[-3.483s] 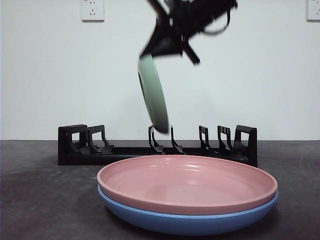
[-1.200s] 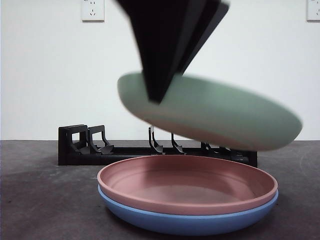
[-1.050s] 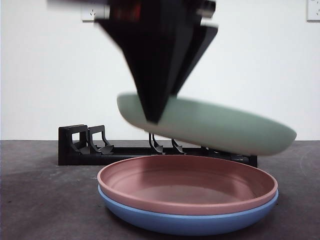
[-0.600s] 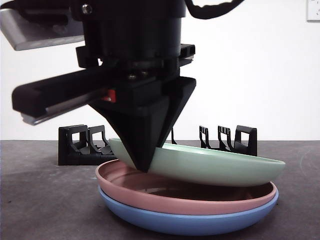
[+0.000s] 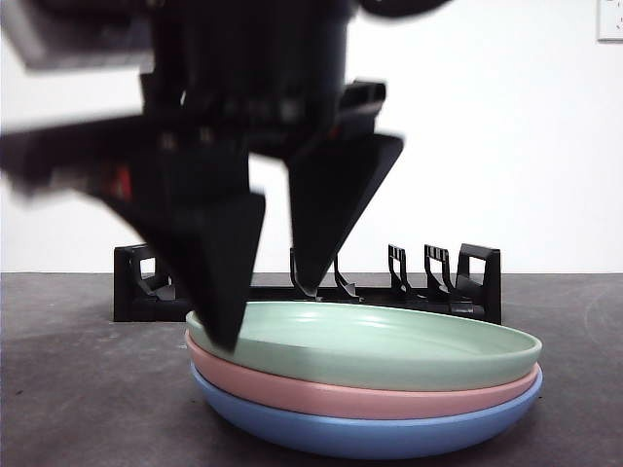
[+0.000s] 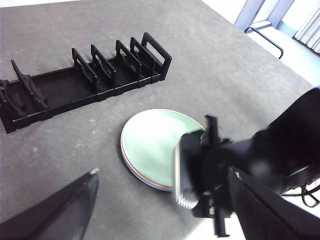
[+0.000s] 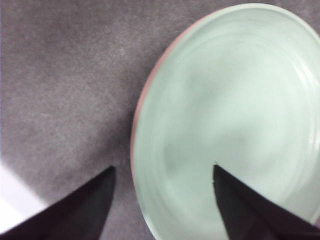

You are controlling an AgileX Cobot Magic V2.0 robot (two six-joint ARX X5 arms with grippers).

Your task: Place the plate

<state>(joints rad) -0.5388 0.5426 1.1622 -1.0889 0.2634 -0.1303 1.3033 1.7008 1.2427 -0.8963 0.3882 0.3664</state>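
Your green plate [image 5: 365,342] lies flat on the pink plate [image 5: 370,397], stacked over the blue one [image 5: 370,428] on the desk [image 5: 78,389]. Your right pincer [image 5: 268,292] straddles its rim, jaws spread, seemingly not touching; your left pincer [image 6: 160,200] hangs spread, well above.

Black slotted rack [image 5: 311,282] on dark table [image 5: 78,389], white wall socket [image 5: 610,19] behind.

A: Backdrop? White wall [image 5: 545,146], plain, evenly lit; a white wall socket [image 5: 610,19] at its upper corner, well to one side of the end effector.

B: Noted. Surface under it: dark grey tabletop [image 6: 210,65], speckled. Beyond the table edge, a bright pale floor [image 6: 292,55] and a black metal frame [image 6: 260,32].
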